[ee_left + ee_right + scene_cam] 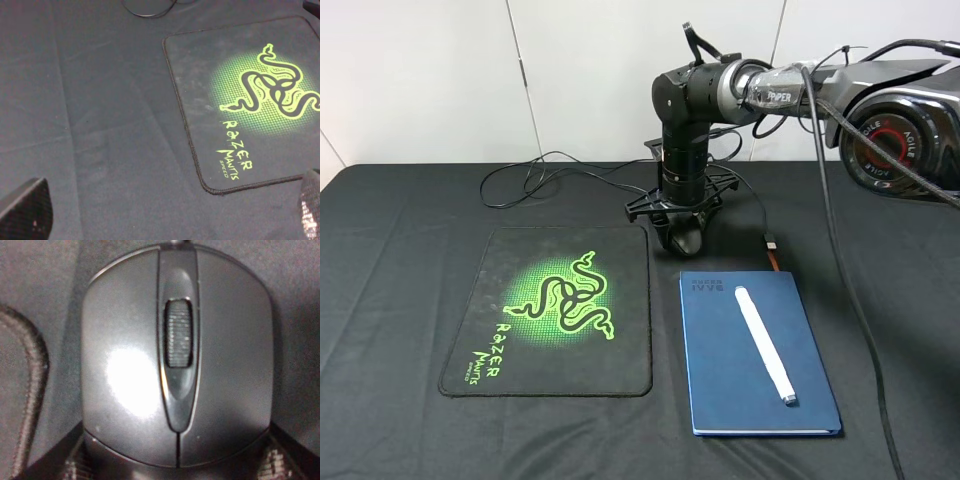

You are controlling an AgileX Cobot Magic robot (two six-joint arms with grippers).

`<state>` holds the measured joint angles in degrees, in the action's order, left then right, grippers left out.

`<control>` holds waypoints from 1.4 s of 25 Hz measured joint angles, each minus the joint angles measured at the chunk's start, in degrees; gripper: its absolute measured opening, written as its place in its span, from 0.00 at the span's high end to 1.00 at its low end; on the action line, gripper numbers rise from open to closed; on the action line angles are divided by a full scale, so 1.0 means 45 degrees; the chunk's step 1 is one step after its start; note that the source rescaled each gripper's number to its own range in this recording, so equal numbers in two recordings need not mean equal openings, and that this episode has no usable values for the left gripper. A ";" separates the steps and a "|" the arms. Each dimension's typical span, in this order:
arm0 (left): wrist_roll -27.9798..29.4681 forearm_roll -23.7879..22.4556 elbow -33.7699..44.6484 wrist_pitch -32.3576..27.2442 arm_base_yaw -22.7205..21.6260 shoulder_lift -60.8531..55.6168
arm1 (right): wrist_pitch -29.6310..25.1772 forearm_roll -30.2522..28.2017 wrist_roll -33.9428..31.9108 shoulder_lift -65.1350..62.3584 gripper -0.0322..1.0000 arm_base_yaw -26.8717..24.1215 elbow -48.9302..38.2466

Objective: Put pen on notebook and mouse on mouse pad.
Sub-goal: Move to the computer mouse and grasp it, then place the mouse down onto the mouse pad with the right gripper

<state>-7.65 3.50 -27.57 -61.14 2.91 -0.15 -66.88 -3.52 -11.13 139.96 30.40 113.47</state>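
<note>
A black-clothed table [390, 300] is seen from above. The notebook [720, 390] is laid flat and closed at front right, its lettered short edge toward the back; the pen [764, 343] is laid slantwise on its cover, wholly inside the edges, dark tip toward the front. The mouse pad [620, 340] is laid flat just left of the notebook, green logo upward, with a narrow strip of cloth between them.

The mouse [686, 240] is set on the bare cloth behind that strip, just beside the pad's back right corner and not on the pad; its cable [484, 190] is looped across the back of the table; the orange-tipped plug [773, 248] is laid near the notebook's back edge.

The right gripper [683, 228] is pointed straight down onto the mouse; in the right wrist view its fingers [282, 457] are seen against both flanks of the mouse, so the jaws are closed on it.

The left gripper [167, 220] is held above the cloth by a pad corner; its fingertips [25, 210] are spread wide, the jaws apart, only cloth between them.
</note>
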 joint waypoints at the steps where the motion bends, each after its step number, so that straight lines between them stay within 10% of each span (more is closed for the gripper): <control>1: 0.0000 0.0000 0.0000 0.0000 0.0000 0.0000 | -0.0088 0.0000 0.0000 -0.0012 0.43 0.0000 0.0000; 14: 0.0000 0.0000 0.0000 0.0000 0.0000 0.0000 | -0.0623 0.1261 -0.0045 -0.1875 0.43 0.0273 0.0000; 35: 0.0000 0.0000 0.0000 0.0000 0.0000 0.0000 | -0.0385 0.1467 -0.0537 -0.1943 0.43 0.5268 0.0024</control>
<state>-7.65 3.50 -27.57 -61.14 2.91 -0.15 -68.62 3.08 -13.54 131.21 54.11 113.58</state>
